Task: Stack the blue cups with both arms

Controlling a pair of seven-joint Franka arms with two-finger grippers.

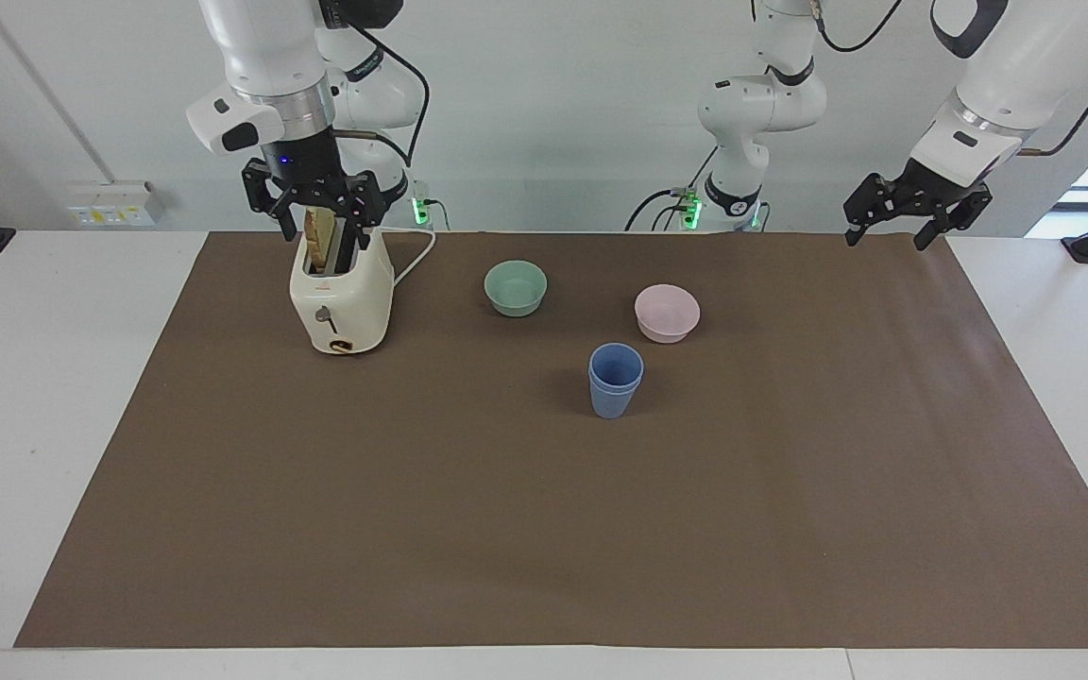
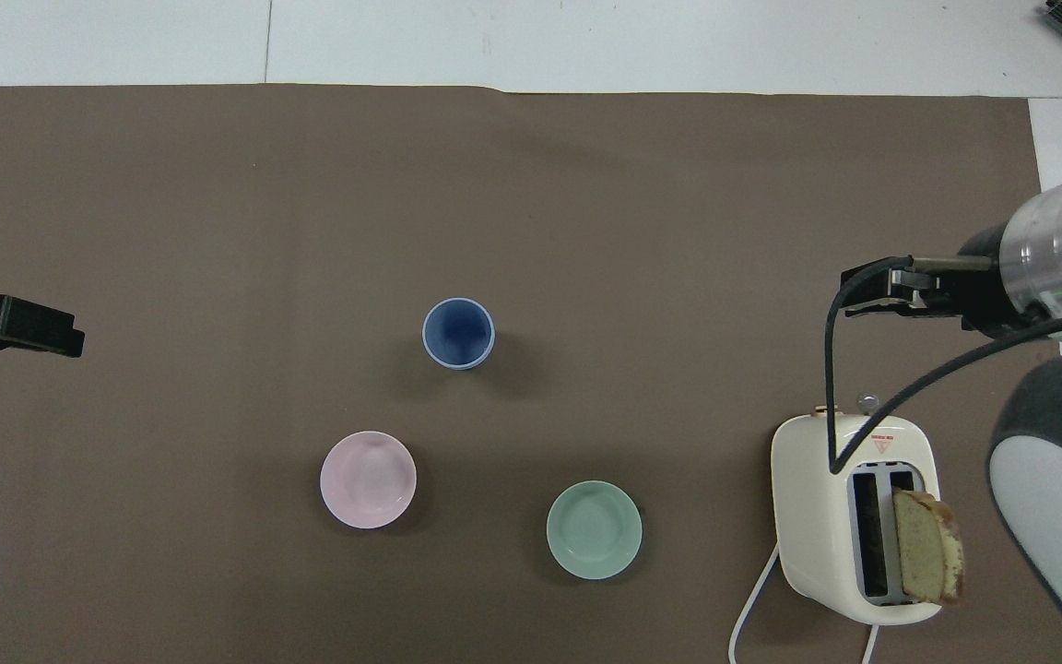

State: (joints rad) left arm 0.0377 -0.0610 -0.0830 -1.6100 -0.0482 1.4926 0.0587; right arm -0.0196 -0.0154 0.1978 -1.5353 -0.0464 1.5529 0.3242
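The two blue cups point(image 1: 616, 380) stand nested one inside the other, upright, near the middle of the brown mat; both rims show. In the overhead view the stack point(image 2: 458, 333) stands alone, with no gripper touching it. My right gripper point(image 1: 314, 206) hangs open and empty high above the mat, past the toaster's lever end, well away from the cups. My left gripper point(image 1: 887, 236) hangs open and empty over the mat's side at the left arm's end; its tip shows in the overhead view point(image 2: 42, 330). The left arm waits.
A cream toaster point(image 1: 341, 297) with a bread slice point(image 2: 927, 544) in one slot stands at the right arm's end. A pale green bowl point(image 1: 516, 286) and a pale pink bowl point(image 1: 667, 312) sit nearer to the robots than the cups. The right arm's forearm point(image 2: 1061, 258) overhangs the mat beside the toaster.
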